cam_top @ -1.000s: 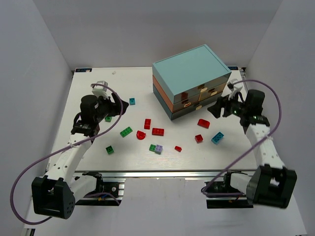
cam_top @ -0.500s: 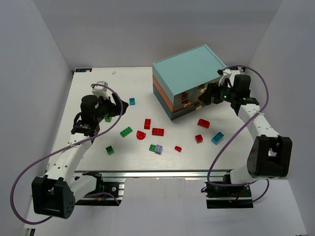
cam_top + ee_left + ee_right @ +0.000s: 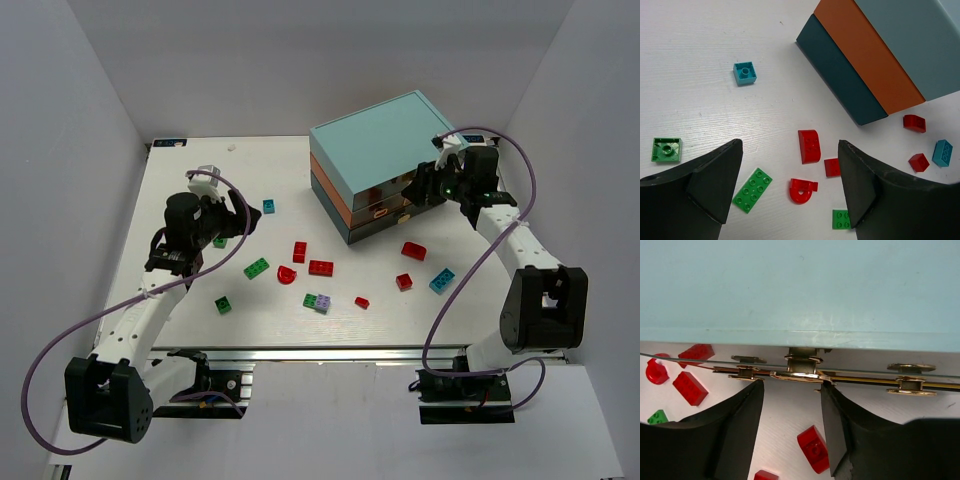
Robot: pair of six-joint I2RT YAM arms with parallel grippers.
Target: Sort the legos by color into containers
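The chest (image 3: pixel 385 150) with a pale teal top and orange and dark teal layers stands at the back right. All its drawers look shut. My right gripper (image 3: pixel 424 189) is open at the chest's front. In the right wrist view its fingertips (image 3: pixel 791 389) flank a cream-gold handle (image 3: pixel 801 375) just under the pale teal top (image 3: pixel 800 285). My left gripper (image 3: pixel 236 216) is open and empty, hovering over the left of the table. In its wrist view (image 3: pixel 790 165) it looks down on a red arch lego (image 3: pixel 802 190) and a green lego (image 3: pixel 752 190). Legos are scattered mid-table.
Loose legos include teal (image 3: pixel 268 206), green (image 3: pixel 223 305), red (image 3: pixel 321 267), a green and lilac pair (image 3: pixel 317 301), red (image 3: pixel 413 250) and teal (image 3: pixel 441 280) in front of the chest. White walls enclose the table (image 3: pixel 180 180) on three sides.
My right arm swung from the right of the table up to the chest's front, and its open gripper now sits at a drawer handle. The left arm has not moved.
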